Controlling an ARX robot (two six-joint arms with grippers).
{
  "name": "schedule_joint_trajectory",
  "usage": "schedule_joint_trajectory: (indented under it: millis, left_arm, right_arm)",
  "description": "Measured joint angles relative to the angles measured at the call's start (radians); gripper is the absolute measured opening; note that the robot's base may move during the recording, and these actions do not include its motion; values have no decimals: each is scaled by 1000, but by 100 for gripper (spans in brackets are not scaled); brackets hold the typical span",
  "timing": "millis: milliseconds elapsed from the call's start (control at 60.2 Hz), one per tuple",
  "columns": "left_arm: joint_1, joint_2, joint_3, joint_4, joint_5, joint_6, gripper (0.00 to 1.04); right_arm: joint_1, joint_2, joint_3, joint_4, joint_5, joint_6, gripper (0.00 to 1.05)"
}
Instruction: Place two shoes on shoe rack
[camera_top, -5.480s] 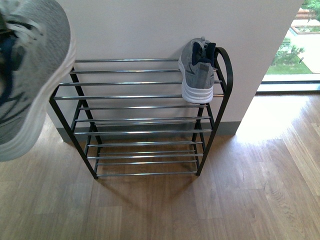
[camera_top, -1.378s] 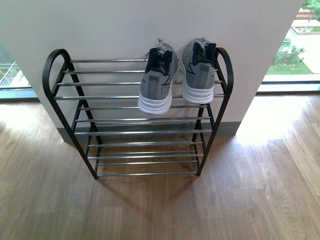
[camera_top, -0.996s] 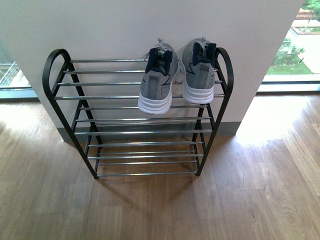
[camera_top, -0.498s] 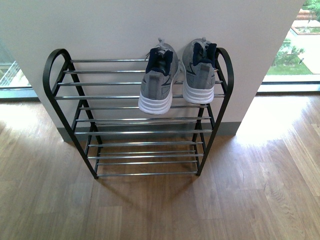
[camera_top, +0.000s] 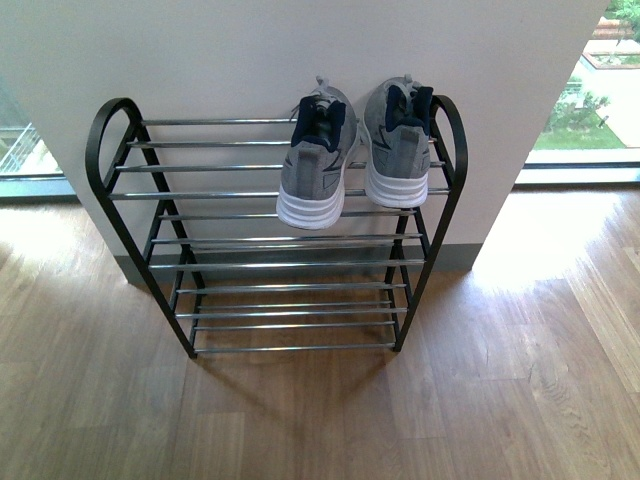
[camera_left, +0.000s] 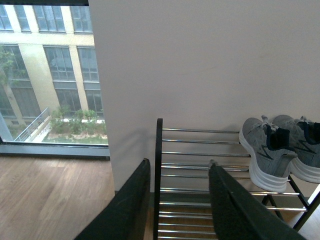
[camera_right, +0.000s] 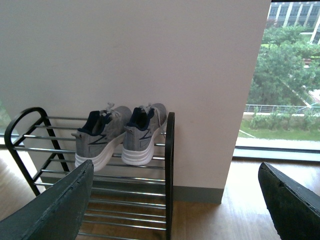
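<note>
Left pincer (camera_left: 178, 165), right pincer (camera_right: 175, 170): found apart, empty. Both sneakers (camera_top: 315, 172) are seated at shoe rack's (camera_top: 113, 102) top-right corner; task seemingly complete.

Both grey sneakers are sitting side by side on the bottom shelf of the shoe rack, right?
No. Both grey sneakers sit side by side on the top shelf of the shoe rack, not the bottom one; the front view shows it.

Grey sneakers (camera_top: 312, 175) (white soles) — black rack (camera_right: 170, 165)
</note>
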Motion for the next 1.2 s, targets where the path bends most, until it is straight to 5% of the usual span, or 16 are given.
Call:
schedule_joint_trajectory:
  millis: [266,1196]
  left_arm:
    - [0,0,0,0,1,2,96]
    - [0,0,0,0,1,3,95]
  right_arm:
    - [0,0,0,0,2,0,95]
    - [0,0,0,0,2,0,95]
